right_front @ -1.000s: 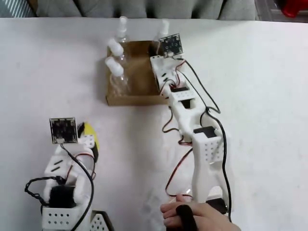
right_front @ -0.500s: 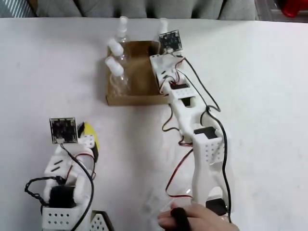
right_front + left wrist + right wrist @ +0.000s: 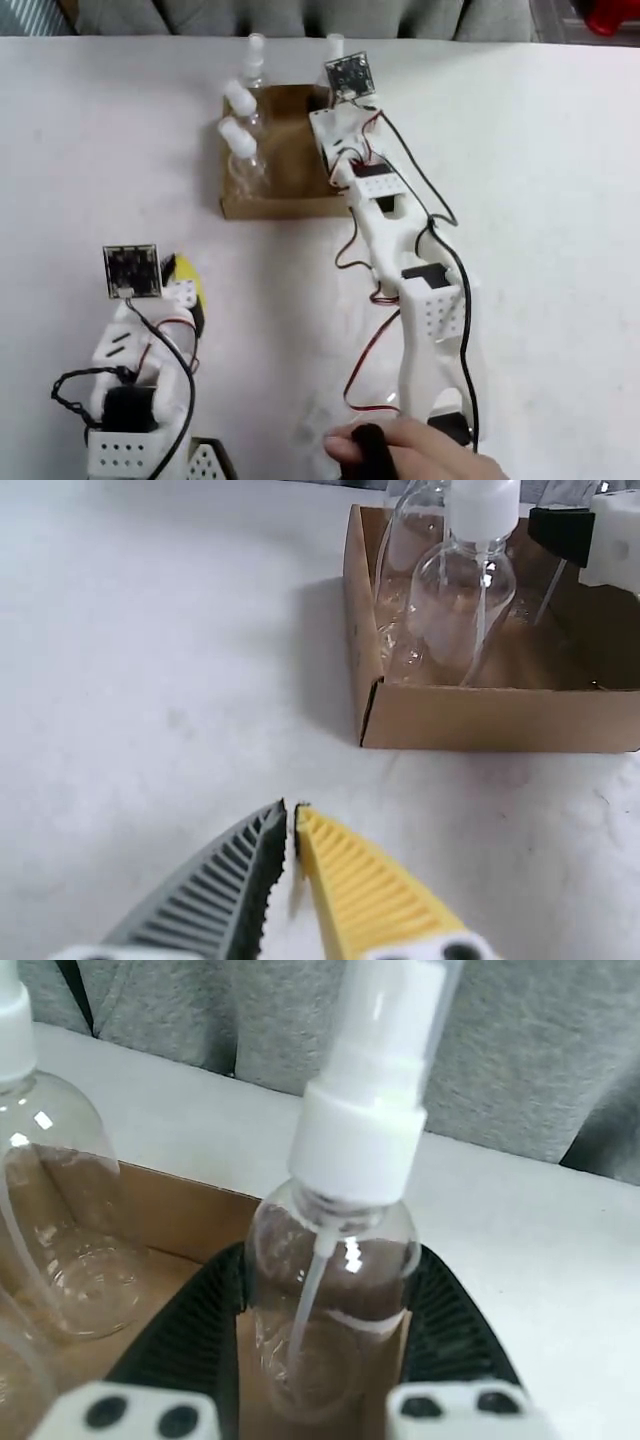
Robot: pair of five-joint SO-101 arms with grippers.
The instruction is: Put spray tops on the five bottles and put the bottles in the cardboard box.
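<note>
My right gripper [image 3: 330,1260] is shut on a clear bottle [image 3: 335,1320] with a white spray top [image 3: 365,1120], black fingers [image 3: 190,1330] on either side. It holds the bottle upright over the far right corner of the cardboard box [image 3: 290,170]; the bottle's top [image 3: 335,45] pokes out beyond the wrist. Three other topped bottles [image 3: 240,140] stand along the box's left side, also seen in the left wrist view as clear bottles [image 3: 465,590] inside the box [image 3: 500,718]. My left gripper [image 3: 290,815] is shut and holds nothing, low over the table near the left arm's base [image 3: 185,280].
Grey upholstery [image 3: 520,1050] runs behind the table's far edge. A red object [image 3: 612,15] lies at the far right corner. Bare white table [image 3: 110,150] lies left of the box and bare table [image 3: 540,180] to its right. The right arm [image 3: 400,240] stretches from the front edge to the box.
The right arm has pushed a little farther away, carrying the bottle toward the box's far end. The left arm has stayed still.
</note>
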